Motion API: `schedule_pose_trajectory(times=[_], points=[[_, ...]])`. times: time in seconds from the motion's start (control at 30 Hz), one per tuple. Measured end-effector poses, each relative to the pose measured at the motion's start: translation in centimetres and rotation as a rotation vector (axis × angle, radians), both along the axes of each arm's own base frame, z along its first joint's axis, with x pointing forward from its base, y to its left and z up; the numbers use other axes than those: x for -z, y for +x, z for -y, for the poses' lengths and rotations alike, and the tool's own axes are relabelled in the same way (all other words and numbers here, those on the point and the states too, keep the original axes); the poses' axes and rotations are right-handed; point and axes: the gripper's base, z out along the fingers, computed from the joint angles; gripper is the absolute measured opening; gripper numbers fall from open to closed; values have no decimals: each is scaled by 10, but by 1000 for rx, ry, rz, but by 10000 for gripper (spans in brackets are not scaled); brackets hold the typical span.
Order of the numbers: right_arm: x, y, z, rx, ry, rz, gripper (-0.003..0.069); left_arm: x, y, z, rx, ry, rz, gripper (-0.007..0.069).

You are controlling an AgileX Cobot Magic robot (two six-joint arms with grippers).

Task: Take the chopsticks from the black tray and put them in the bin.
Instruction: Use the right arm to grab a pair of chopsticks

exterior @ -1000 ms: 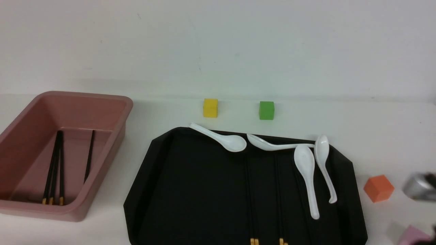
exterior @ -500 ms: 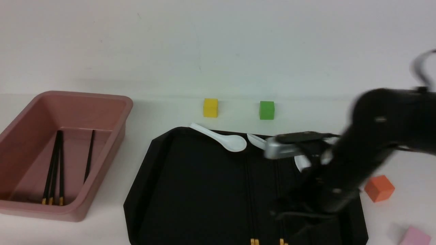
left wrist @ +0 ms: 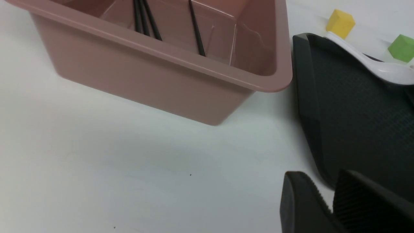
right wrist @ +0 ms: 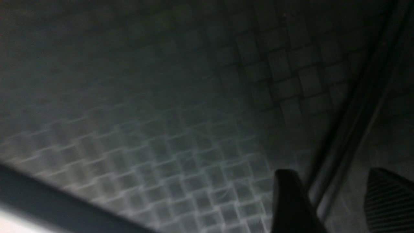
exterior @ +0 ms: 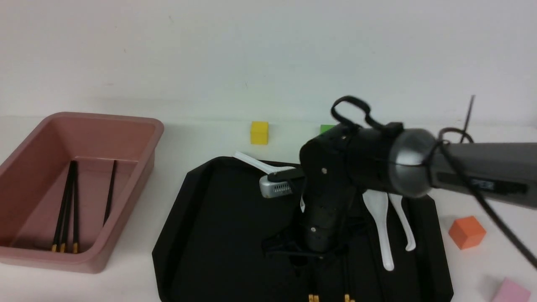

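The black tray (exterior: 209, 235) fills the middle of the front view. Chopsticks (exterior: 313, 297) lie on it, and only their gold ends show at its near edge below my right arm. My right gripper (exterior: 308, 256) points down over them. In the right wrist view the right gripper (right wrist: 336, 200) is open, with a pair of chopsticks (right wrist: 352, 129) running between its fingers, untouched. The pink bin (exterior: 138, 126) at the left holds four chopsticks (exterior: 67, 201). The left gripper (left wrist: 326, 194) hovers over the table between the bin (left wrist: 181, 84) and the tray (left wrist: 349, 123), slightly open and empty.
White spoons (exterior: 379, 218) lie on the tray's right side, and another spoon (exterior: 251, 161) rests on its far rim. A yellow cube (exterior: 259, 132) and a half-hidden green cube (exterior: 325, 128) stand behind the tray. Right of it are an orange cube (exterior: 466, 231) and a pink cube (exterior: 509, 291).
My right arm has swung in from the right edge to over the tray's middle and lowered onto the chopsticks. Its gripper has opened.
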Motion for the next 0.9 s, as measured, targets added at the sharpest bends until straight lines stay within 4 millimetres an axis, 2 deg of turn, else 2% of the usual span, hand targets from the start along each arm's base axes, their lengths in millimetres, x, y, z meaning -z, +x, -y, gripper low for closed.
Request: schedule_pose_trajectory(times=[0.1,0.37,0.43,0.57,0.63,0.8,0.9], points=[[13,2,-1,1,-22,-22,362,0,0,0,0,0,0,176],[14,3,-1,-1,-30,-23,342,0,0,0,0,0,0,176],[15,3,-1,-2,-35,-27,318,0,0,0,0,0,0,176],[15,1,2,-6,-64,-51,150,0,0,0,0,0,0,176],[14,0,3,-9,-71,-65,128,0,0,0,0,0,0,176],[2,-4,6,-11,-78,-73,132,0,0,0,0,0,0,176],[-21,-9,9,-11,-55,-49,132,0,0,0,0,0,0,179]])
